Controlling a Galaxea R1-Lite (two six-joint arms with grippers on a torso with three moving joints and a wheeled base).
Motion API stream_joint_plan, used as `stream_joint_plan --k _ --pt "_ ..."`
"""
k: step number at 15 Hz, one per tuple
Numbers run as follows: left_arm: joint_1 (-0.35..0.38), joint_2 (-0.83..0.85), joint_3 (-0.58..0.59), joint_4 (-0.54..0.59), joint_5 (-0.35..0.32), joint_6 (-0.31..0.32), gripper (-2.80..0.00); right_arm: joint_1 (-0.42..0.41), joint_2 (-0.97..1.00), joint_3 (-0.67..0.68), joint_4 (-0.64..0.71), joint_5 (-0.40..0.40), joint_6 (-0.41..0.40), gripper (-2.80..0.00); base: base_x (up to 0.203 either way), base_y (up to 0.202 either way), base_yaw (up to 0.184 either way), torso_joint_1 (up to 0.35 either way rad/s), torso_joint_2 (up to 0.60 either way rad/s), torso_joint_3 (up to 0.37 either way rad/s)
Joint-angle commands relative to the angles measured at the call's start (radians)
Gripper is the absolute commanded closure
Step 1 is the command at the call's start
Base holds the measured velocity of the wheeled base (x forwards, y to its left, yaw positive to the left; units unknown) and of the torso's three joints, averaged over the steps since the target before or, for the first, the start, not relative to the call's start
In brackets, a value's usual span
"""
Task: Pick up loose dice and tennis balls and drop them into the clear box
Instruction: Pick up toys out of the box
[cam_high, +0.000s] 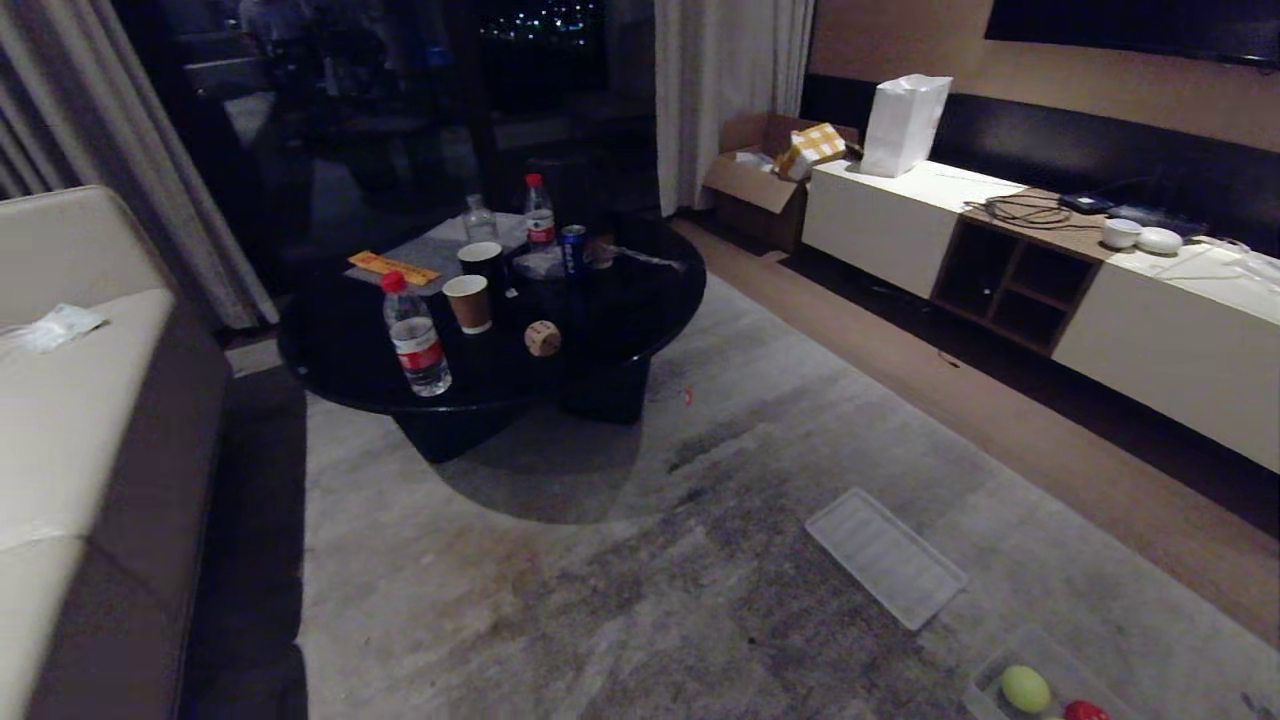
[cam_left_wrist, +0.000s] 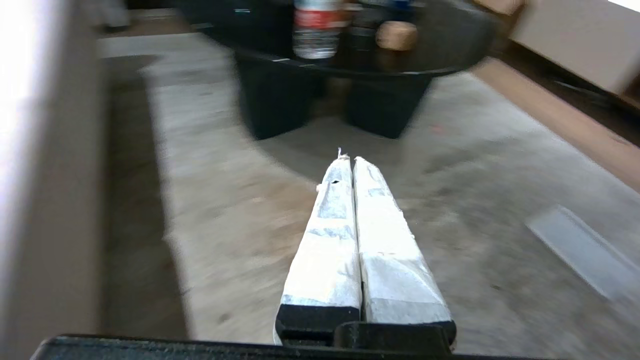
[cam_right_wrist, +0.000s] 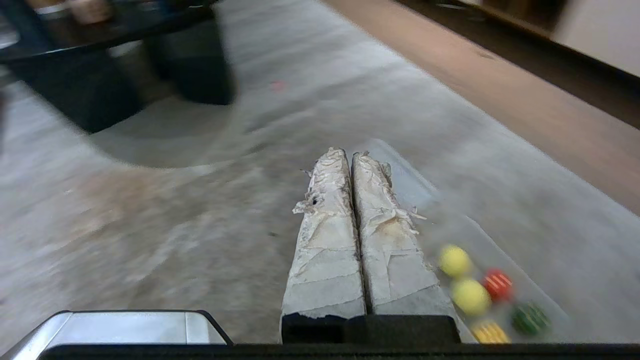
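A tan wooden die (cam_high: 541, 338) lies on the black round table (cam_high: 640, 300), beside a brown paper cup; the left wrist view shows this die (cam_left_wrist: 396, 35) too. The clear box (cam_high: 985, 676) stands on the carpet at the near right. In the box (cam_right_wrist: 480, 235) lie two tennis balls (cam_right_wrist: 454, 260) (cam_right_wrist: 470, 296), a red die (cam_right_wrist: 498, 284), a dark green die (cam_right_wrist: 530, 318) and a yellow die (cam_right_wrist: 490, 332). My left gripper (cam_left_wrist: 348, 159) and right gripper (cam_right_wrist: 350, 154) hang low over the carpet, both shut and empty. Neither shows in the head view.
Water bottles (cam_high: 416, 342), paper cups (cam_high: 468, 302) and a can (cam_high: 572, 249) crowd the table. The flat ribbed lid (cam_high: 885, 556) lies on the carpet beyond the box. A sofa (cam_high: 70, 430) runs along the left, a low cabinet (cam_high: 1130, 300) along the right wall.
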Motion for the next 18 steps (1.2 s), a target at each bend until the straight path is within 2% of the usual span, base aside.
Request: stream_joint_plan --k 1,15,18 --pt "-0.001 0.002 0.002 0.0 0.001 -0.001 0.0 0.001 0.001 0.0 0.0 0.0 0.0 0.0 0.002 -0.01 0.167 0.002 0.0 0.003" --pt "-0.001 0.002 0.002 0.0 0.001 -0.002 0.0 0.001 0.001 0.0 0.0 0.0 0.0 0.0 -0.001 -0.008 0.163 0.002 0.0 0.003" --pt "0.0 0.002 0.002 -0.002 0.002 -0.009 0.0 0.001 0.001 0.0 0.0 0.001 0.0 0.0 0.001 -0.004 0.058 0.0 0.0 0.003"
